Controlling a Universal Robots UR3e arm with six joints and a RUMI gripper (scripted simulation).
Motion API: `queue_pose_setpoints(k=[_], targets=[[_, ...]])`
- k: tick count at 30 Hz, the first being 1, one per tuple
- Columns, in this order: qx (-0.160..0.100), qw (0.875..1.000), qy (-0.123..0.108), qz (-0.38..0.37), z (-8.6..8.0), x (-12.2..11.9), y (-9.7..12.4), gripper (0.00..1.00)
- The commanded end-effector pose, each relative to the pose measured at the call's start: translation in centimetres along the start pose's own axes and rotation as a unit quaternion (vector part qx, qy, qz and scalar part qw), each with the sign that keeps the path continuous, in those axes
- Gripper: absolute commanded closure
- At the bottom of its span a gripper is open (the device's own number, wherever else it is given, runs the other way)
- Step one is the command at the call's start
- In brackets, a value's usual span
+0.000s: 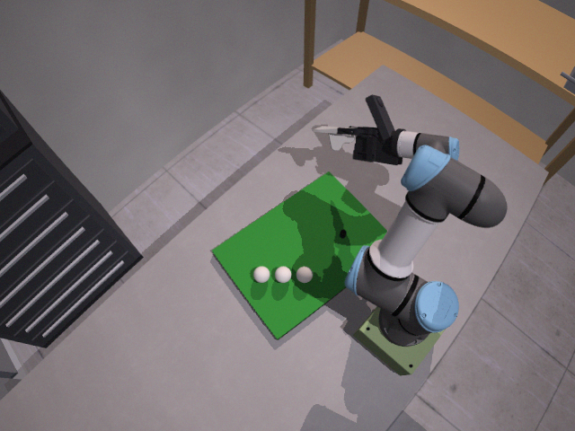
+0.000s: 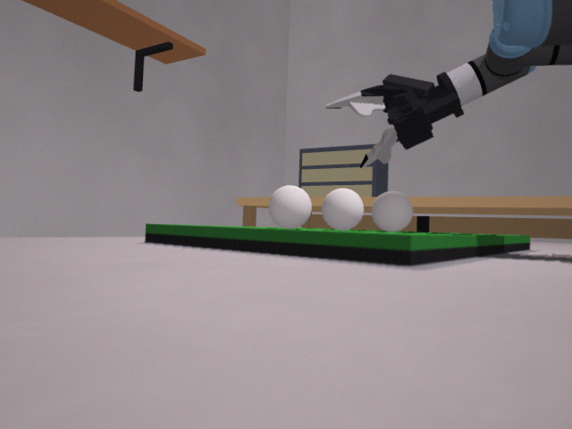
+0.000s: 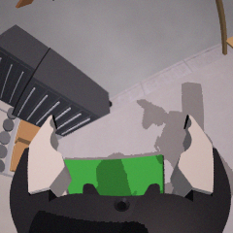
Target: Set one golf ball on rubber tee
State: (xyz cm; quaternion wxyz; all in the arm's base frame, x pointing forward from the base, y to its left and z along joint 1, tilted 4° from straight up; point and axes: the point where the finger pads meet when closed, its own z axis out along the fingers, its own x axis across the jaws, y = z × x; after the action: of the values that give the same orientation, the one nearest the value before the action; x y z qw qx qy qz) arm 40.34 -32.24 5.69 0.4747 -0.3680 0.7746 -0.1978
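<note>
Item: three white golf balls (image 1: 282,274) in a row on a green square mat (image 1: 260,241), mid-table (image 1: 139,362), toward the near edge. Item: small black rubber tee (image 1: 343,233), on the mat's far-right part, unoccupied. Item: black two-jaw gripper (image 2: 365,131), spread to its widest, empty, raised near the table's far edge. Step in hand: approach, nothing picked. Next move likely calls for descending over one ball and closing.

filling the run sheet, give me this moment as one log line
gripper: open, empty, raised beyond mat | golf balls: three in a row on green mat | tee: bare | stage: not yet reached for a ball
</note>
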Motion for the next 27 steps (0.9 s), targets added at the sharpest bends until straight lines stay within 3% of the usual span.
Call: queue_pose_setpoints(k=[1,20,27], targets=[[0.001,1.0,0.0,-0.001,-0.03,-0.01,-0.08,0.0],[0.0,1.0,0.0,-0.001,-0.01,-0.03,-0.07,0.0],[-0.014,1.0,-0.001,-0.007,0.55,-0.7,0.53,0.0]])
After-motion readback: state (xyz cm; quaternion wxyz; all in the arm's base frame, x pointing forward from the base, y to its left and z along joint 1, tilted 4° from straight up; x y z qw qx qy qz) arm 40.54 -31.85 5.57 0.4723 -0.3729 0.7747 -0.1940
